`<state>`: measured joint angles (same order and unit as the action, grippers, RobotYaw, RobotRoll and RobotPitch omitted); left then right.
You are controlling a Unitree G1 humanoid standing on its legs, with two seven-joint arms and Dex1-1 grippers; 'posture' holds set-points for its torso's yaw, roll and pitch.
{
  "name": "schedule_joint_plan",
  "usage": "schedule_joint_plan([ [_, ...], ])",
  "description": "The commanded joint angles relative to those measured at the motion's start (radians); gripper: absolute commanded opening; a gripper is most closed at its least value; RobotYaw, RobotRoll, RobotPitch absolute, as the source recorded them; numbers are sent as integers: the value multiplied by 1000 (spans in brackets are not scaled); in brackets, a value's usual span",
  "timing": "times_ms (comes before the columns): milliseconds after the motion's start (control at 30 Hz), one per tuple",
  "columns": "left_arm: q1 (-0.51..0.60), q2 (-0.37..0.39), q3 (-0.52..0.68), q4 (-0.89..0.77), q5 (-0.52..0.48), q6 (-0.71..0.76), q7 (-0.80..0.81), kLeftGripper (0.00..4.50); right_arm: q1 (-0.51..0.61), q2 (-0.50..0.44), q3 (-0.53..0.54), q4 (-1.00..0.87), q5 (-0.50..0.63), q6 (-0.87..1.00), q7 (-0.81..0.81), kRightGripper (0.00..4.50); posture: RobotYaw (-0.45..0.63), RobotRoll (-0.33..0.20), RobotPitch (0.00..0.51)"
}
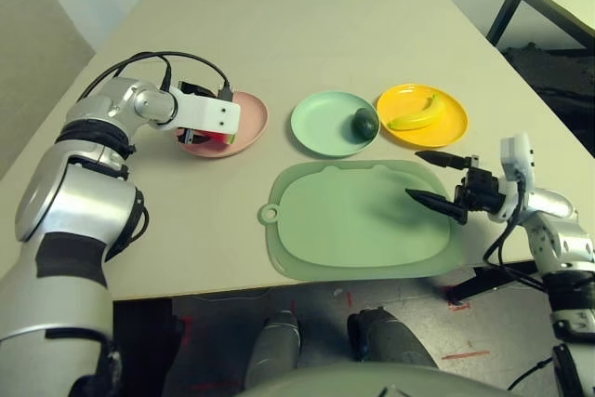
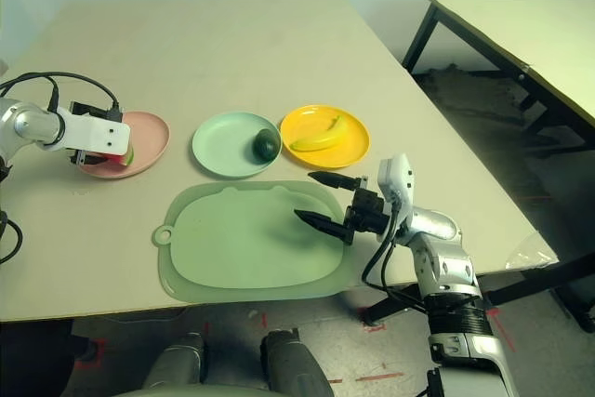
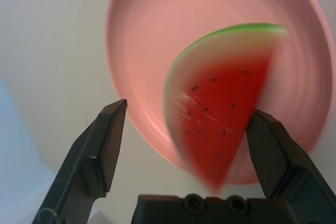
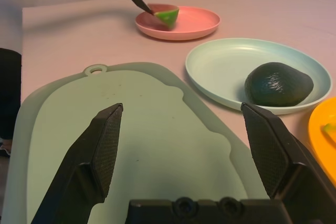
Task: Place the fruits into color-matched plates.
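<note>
Three plates stand in a row across the tan table (image 1: pixel 307 34), each with its matching toy fruit. On the left, the pale pink plate (image 1: pixel 253 118) holds the red watermelon wedge (image 3: pixel 220 103), its green rind turned outward, while the left gripper (image 3: pixel 186 153) hangs just over it with its black fingers spread wide on either side of the wedge; one finger (image 3: pixel 273 150) sits right against the wedge's edge, though whether it touches cannot be told. In the middle, the mint green plate (image 1: pixel 321 123) carries the dark green avocado (image 1: pixel 365 123) on its right side. Farthest right, the bright yellow plate (image 1: pixel 451 123) cradles the curved banana (image 1: pixel 416 115). Nearer the robot, a light green cutting mat (image 1: pixel 363 220) lies flat, its hole tab pointing left. At the mat's right edge the right gripper (image 1: pixel 442 181) hovers, pointing left, its fingers parted wide with nothing between them.
</note>
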<state>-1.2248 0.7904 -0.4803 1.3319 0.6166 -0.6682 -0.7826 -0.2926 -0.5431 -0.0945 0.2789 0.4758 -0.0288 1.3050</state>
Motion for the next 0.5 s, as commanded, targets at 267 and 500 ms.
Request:
schedule_joint_plan([
  [267, -8, 2, 204, -103, -251, 21, -219, 4472, -53, 6, 3, 83, -14, -27, 19, 4500, -16, 0, 59],
  [500, 15, -27, 345, -201, -423, 196, -256, 4472, -110, 16, -19, 168, -42, -65, -33, 4500, -17, 0, 64],
])
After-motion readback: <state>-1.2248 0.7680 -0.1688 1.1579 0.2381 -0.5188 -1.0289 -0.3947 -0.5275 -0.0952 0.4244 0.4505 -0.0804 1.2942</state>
